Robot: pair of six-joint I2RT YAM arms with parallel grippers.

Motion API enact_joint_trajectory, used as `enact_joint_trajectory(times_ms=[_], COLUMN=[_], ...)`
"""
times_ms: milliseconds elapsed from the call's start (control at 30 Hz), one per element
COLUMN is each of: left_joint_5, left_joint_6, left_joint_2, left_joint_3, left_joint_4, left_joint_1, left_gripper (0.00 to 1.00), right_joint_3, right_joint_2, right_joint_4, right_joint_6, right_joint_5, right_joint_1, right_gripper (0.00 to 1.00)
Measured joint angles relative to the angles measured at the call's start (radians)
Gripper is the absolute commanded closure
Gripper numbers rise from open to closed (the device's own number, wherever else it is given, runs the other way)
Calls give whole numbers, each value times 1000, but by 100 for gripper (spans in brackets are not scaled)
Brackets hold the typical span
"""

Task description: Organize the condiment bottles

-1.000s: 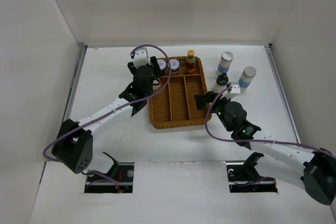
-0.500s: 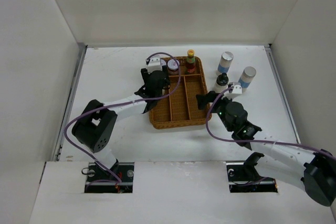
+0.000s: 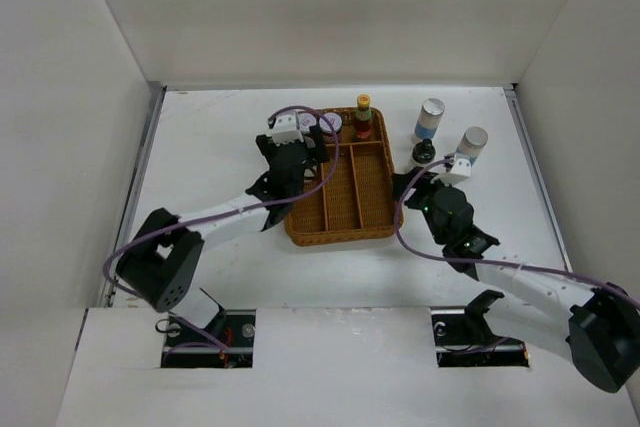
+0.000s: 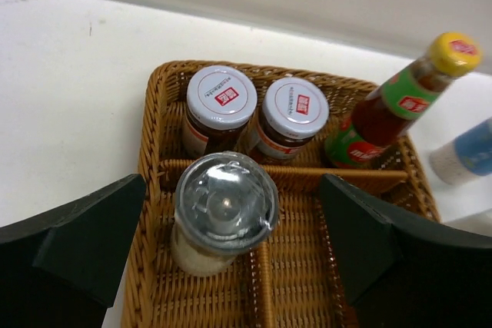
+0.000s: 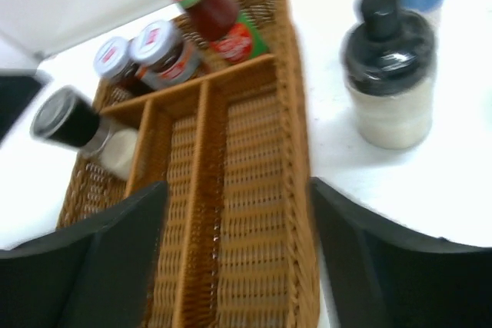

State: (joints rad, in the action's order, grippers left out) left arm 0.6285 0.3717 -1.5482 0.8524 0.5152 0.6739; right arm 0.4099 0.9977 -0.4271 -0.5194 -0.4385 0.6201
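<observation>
Left claw (image 4: 231,247), spread wide, straddles the grey-lidded glass jar (image 4: 225,205) standing in the left compartment of the brown wicker tray (image 4: 150,167); it should lift straight up, clear of the lid. Right claw (image 5: 238,255), partly open and closing, should centre on the black-capped white bottle (image 5: 388,90) just right of the tray.

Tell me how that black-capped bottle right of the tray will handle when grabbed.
The black-capped bottle looks squat and wide-based, so it probably won't tip easily. Its smooth round wall may slip. It seems nearly full of pale contents, so likely hefty for its size.
</observation>
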Motion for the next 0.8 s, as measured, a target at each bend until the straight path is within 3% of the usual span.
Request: enact_joint_trajectory(times_ms=[33,67,133,167,300,367,533,800], left_joint_5=[3,9,39,64,182,236,283,230], left_joint_6=[2,3,11,17,33,44,74,201], left_joint_2=[42,90,198,262,488,566,599,449], left_joint_3=[-34,-75,-172,-232,-464,-567,-725,-761], left_joint_4=[17,39,91,123,261,305,320,359], left_joint_1=[8,16,36,48,87,85,34,-5], left_gripper=[0,0,0,0,0,0,0,0], right_joint_3=[2,9,33,47,120,160,264,360], right_joint_2=[6,14,37,48,105,143,248,391], right_joint_4=[7,25,67,89,157,183,254,334], right_joint_6=[5,0,-6,-10,-19,-14,-8,18], right_joint_5=[-6,-17,-38,-53,-119,-140,-178,-216], right_joint_1=[-10,-20,-31,-34,-52,-72,-126,-188], right_gripper=[63,72,75,70,20,10,1,0])
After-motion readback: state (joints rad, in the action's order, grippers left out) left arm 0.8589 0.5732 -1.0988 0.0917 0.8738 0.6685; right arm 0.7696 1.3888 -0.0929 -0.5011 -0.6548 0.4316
